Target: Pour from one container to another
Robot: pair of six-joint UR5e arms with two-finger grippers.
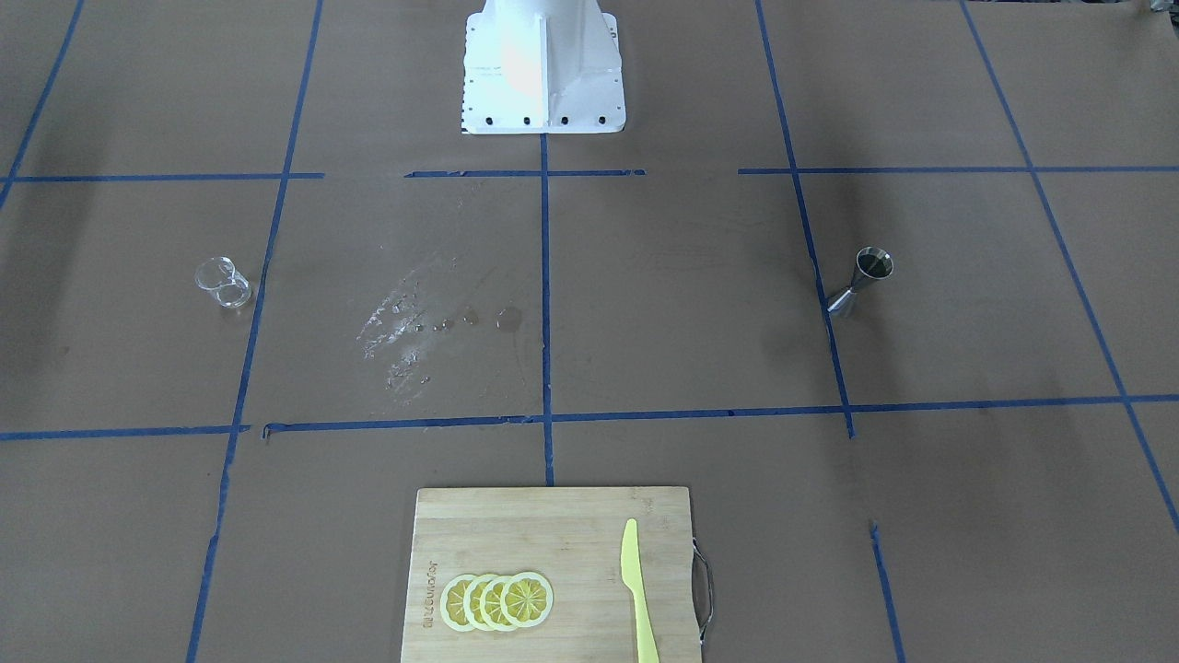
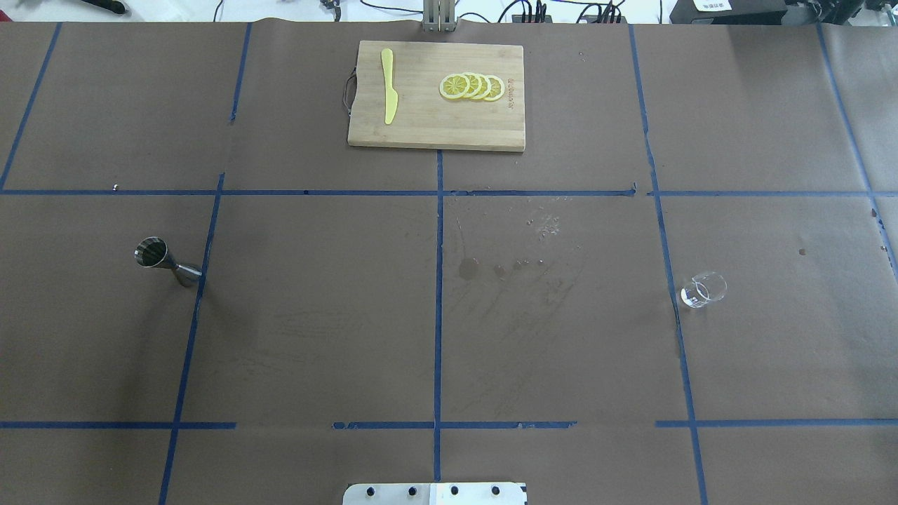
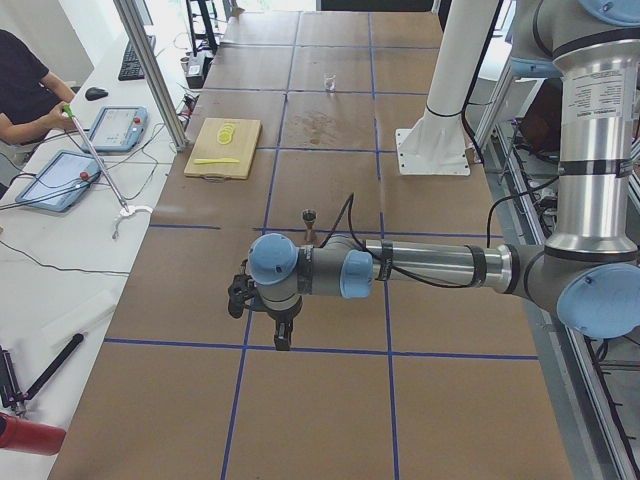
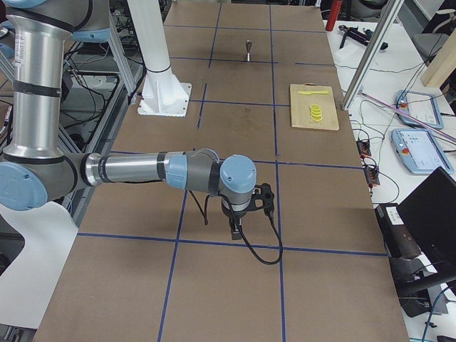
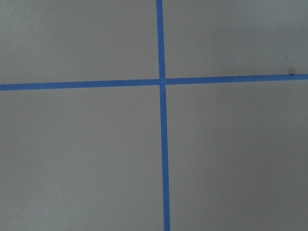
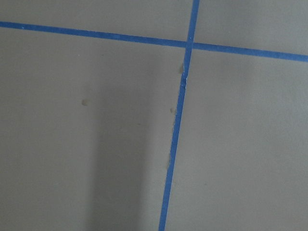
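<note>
A steel jigger (image 2: 165, 259) stands upright on the brown table at my left, also visible in the front-facing view (image 1: 861, 279). A small clear glass beaker (image 2: 701, 289) stands at my right, seen from the front as well (image 1: 224, 281). Both arms hover well above the table's two ends. The left gripper (image 3: 283, 340) shows only in the exterior left view, nearer the camera than the jigger (image 3: 309, 222). The right gripper (image 4: 235, 229) shows only in the exterior right view. I cannot tell whether either is open or shut. The wrist views show only paper and blue tape.
A wooden cutting board (image 2: 421, 126) lies at the far middle edge with lemon slices (image 2: 471, 86) and a yellow knife (image 2: 388, 95) on it. Wet spots (image 2: 468, 267) mark the paper near the centre. The white robot base (image 1: 543, 69) stands at the near edge.
</note>
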